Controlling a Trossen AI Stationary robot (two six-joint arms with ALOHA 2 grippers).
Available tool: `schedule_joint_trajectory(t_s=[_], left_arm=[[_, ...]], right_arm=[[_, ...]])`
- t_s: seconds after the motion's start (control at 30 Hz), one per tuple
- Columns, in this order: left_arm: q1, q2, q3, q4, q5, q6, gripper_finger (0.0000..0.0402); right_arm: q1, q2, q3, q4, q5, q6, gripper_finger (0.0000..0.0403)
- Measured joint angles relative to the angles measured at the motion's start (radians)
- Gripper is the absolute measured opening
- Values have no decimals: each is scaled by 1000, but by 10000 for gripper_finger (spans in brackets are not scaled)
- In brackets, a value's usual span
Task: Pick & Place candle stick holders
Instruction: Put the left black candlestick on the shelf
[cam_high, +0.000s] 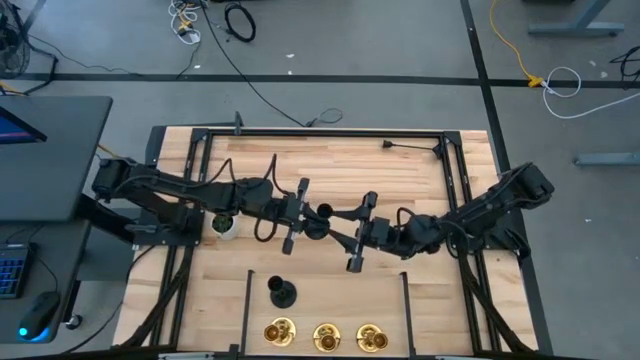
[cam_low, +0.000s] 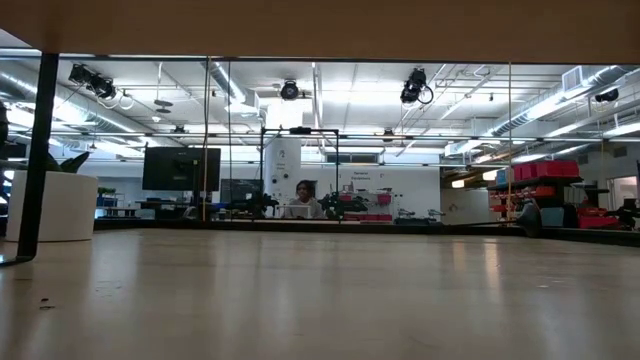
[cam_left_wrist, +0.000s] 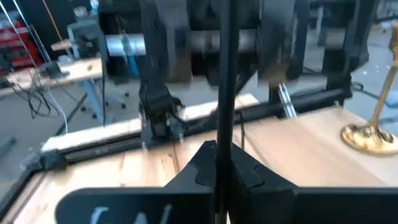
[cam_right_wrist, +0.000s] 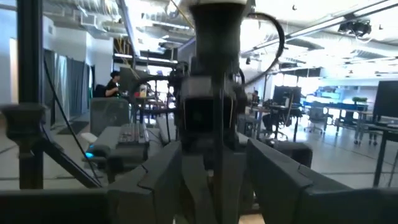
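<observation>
One black candle stick holder (cam_high: 322, 216) hangs above the table's middle, with my left gripper (cam_high: 311, 214) shut on it. My right gripper (cam_high: 340, 228) comes level from the right, open. Its fingers (cam_right_wrist: 158, 171) stand on either side of the same holder (cam_right_wrist: 214, 74); whether they touch it I cannot tell. A second black holder (cam_high: 282, 292) stands on its base near the front. Three brass-gold holders (cam_high: 326, 337) stand in a row at the front edge. One gold holder (cam_left_wrist: 373, 134) also shows in the left wrist view. My left gripper pinches a thin black part of the holder (cam_left_wrist: 224, 93) between its two shut fingers; this part shows edge-on as a narrow line. The fingers come level from the table's left. The holder is lifted clear of the table.
A small white pot with a green plant (cam_high: 227, 225) stands under the left arm and shows at the left (cam_low: 50, 205) in the low view. A black metal frame (cam_high: 330, 133) runs around the wooden table top (cam_high: 420, 175).
</observation>
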Motion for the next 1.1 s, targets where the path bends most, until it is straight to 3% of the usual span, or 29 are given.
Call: schedule_joint_trajectory(t_s=[0.33, 0.63, 0.8, 1.0, 1.1], left_arm=[[1, 20, 1, 49, 1, 0, 9], [4, 22, 1, 48, 1, -1, 13], [4, 22, 1, 47, 0, -1, 9], [4, 22, 1, 45, 0, -4, 14], [4, 22, 0, 43, 0, -7, 7]], right_arm=[[-66, 19, 3, -3, -127, 91, 180], [-92, 40, 5, 12, -130, 106, 170], [-96, 40, 27, 7, -131, 106, 125], [-96, 40, 33, 2, -126, 96, 22], [-95, 40, 33, -9, -124, 86, 14]])
